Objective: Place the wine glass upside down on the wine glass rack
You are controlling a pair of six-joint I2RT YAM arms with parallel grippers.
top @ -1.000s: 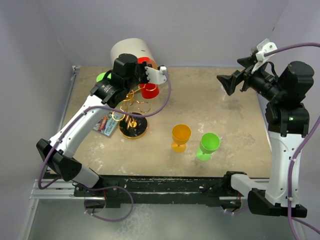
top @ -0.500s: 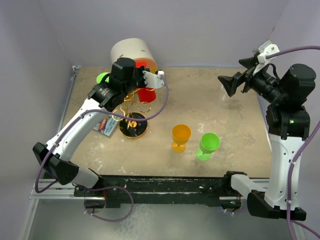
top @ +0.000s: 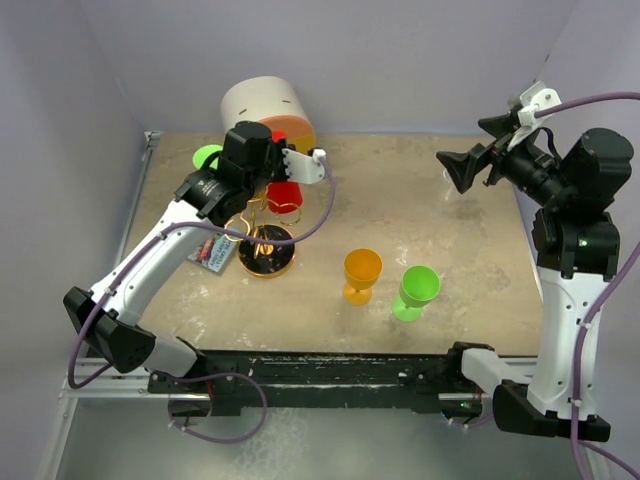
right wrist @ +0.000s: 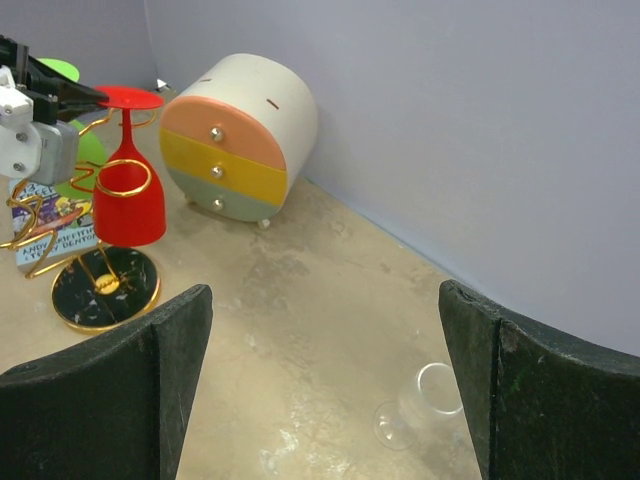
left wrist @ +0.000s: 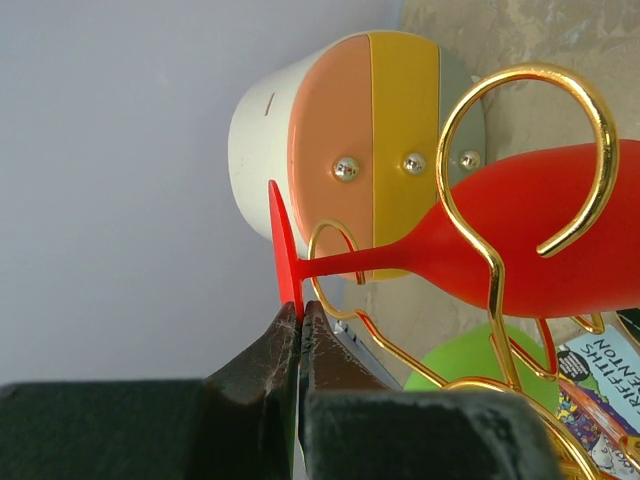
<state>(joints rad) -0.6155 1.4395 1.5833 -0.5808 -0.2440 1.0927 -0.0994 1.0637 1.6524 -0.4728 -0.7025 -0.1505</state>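
Note:
A red wine glass hangs upside down over the gold wire wine glass rack, which stands on a round black base. My left gripper is shut on the rim of the glass's foot. The stem runs between gold ring loops, and the bowl lies past it. The right wrist view shows the bowl below a ring, above the base. My right gripper is open and empty, raised at the back right.
A cream-and-orange drawer cylinder stands behind the rack. An orange glass and a green glass stand upright mid-table. A clear glass stands upright under the right gripper. A booklet and a green object sit left of the rack.
My left gripper has carried the red glass a little left and down, closer onto the rack. The right arm has barely moved.

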